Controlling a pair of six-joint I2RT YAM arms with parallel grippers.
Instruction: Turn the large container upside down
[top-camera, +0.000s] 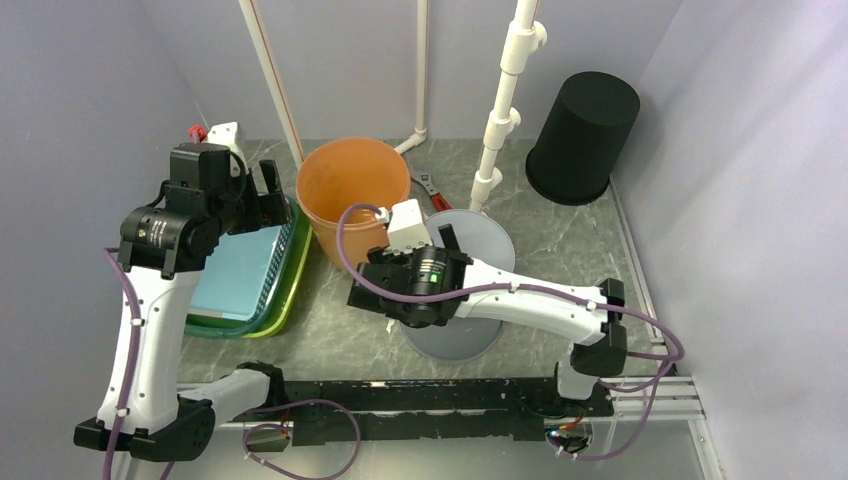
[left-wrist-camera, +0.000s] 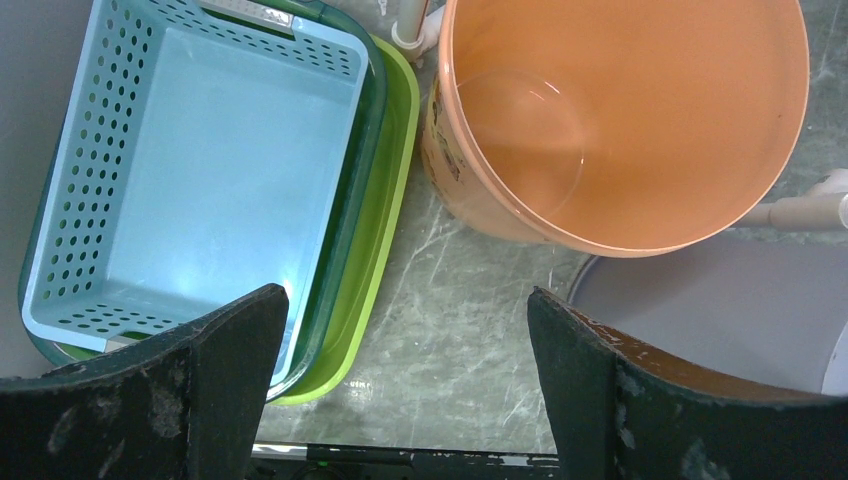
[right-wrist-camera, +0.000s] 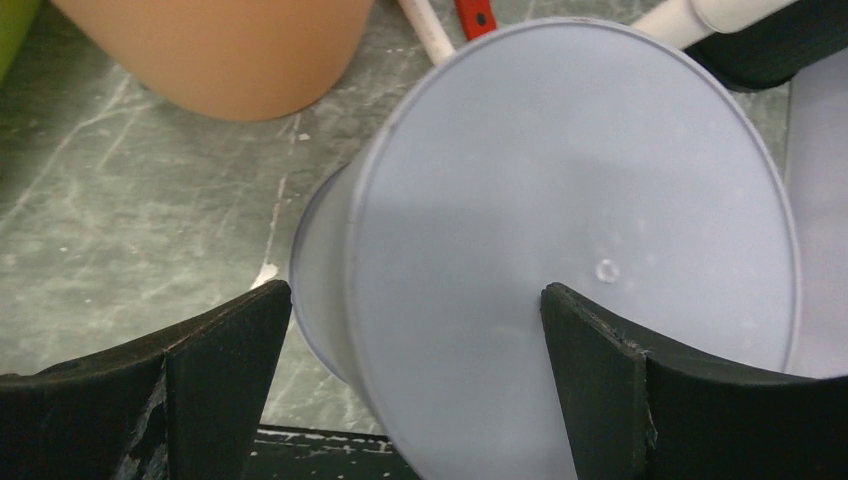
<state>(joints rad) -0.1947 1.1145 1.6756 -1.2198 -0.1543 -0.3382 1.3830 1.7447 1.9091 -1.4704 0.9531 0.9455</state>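
The left end effector (left-wrist-camera: 405, 295) hangs wide open over the desk (left-wrist-camera: 450, 340), with a blue basket (left-wrist-camera: 200, 170) ahead on its left and the orange bucket (left-wrist-camera: 650, 120), mouth up, ahead on its right. The right end effector (right-wrist-camera: 415, 290), also wide open, hovers above the flat base of a bottom-up grey bucket (right-wrist-camera: 580, 200).

No text, number or brand can be read in any view. The round orange plastic bucket (left-wrist-camera: 620, 120) carries a small sticker (left-wrist-camera: 446, 150) with dark marks on its outer wall, seen by the left wrist camera. The print on it is too blurred and too slanted to read.
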